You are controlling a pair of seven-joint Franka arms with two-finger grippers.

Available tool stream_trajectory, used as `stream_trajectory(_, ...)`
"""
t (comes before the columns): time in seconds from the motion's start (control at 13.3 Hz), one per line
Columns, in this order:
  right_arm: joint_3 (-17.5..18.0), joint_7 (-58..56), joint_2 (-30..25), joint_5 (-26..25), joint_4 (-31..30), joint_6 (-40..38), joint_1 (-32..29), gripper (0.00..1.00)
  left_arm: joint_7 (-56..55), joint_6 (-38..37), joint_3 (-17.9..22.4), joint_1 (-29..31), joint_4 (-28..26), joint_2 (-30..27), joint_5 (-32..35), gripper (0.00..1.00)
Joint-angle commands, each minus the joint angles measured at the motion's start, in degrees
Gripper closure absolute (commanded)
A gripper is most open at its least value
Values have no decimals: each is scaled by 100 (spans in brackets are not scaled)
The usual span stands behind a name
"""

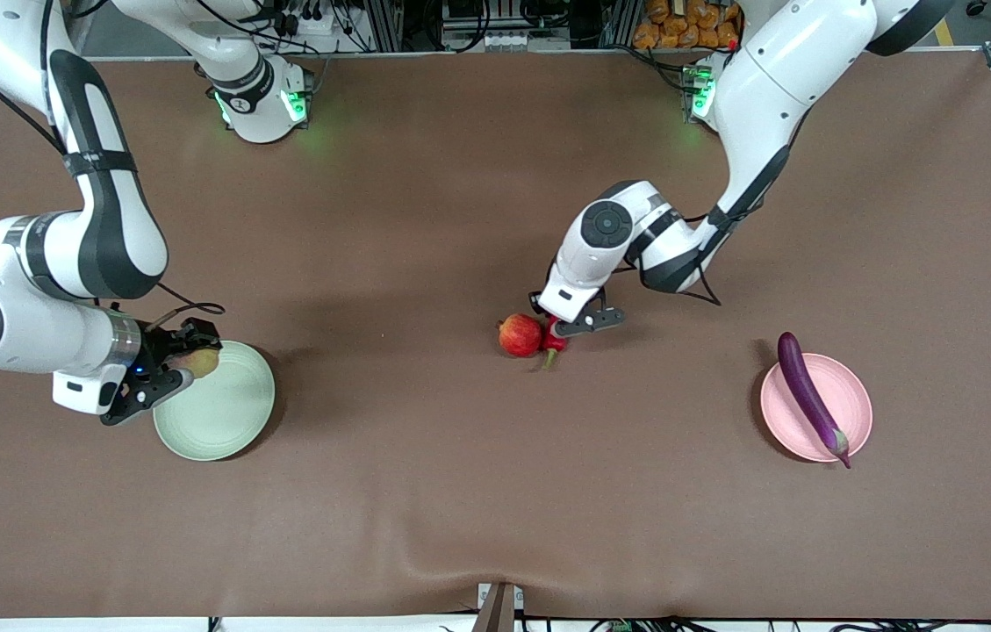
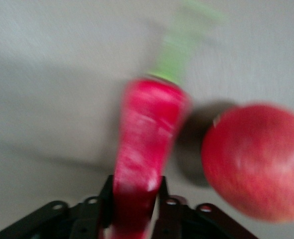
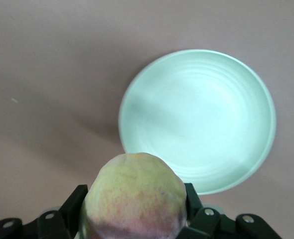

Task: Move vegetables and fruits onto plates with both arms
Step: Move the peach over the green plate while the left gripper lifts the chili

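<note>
Red chili pepper (image 2: 144, 149), pinched by the left claw (image 1: 567, 326), may nudge the nearby apple (image 1: 520, 334) rolling; the right claw (image 1: 168, 364), clenched on the peach (image 3: 134, 199), hangs at the green plate (image 1: 232, 421)'s rim, risking a miss.

Front camera high, facing robots, looks down on whole counter (image 1: 425, 491). Left wrist camera close over chili (image 2: 144, 144) and apple (image 2: 256, 159), both also mid-counter in front view. Right wrist camera close above peach (image 3: 134, 196) and green plate (image 3: 207, 114), shared with front view.

Brown table (image 1: 425, 175), bearing a pale green plate (image 1: 227, 417) toward the right arm's end, a pale pink plate (image 1: 846, 386) toward the left arm's end, and between them a red apple (image 1: 520, 335) close beside a red chili pepper (image 1: 553, 344).
</note>
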Motion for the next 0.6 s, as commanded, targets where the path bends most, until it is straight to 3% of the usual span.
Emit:
stream_trajectory(0.0, 129, -104, 357, -538, 281, 261, -38, 97, 1, -30, -28, 340, -65, -462, 152, 100)
stream_trajectory(0.3, 129, -418, 867, -714, 422, 674, -55, 97, 640, -538, -54, 1130, 109, -973, 92, 100)
stream_trajectory(0.53, 129, -919, 1008, -714, 440, 710, -248, 92, 1098, -1661, -19, 1440, 916, -886, 65, 100)
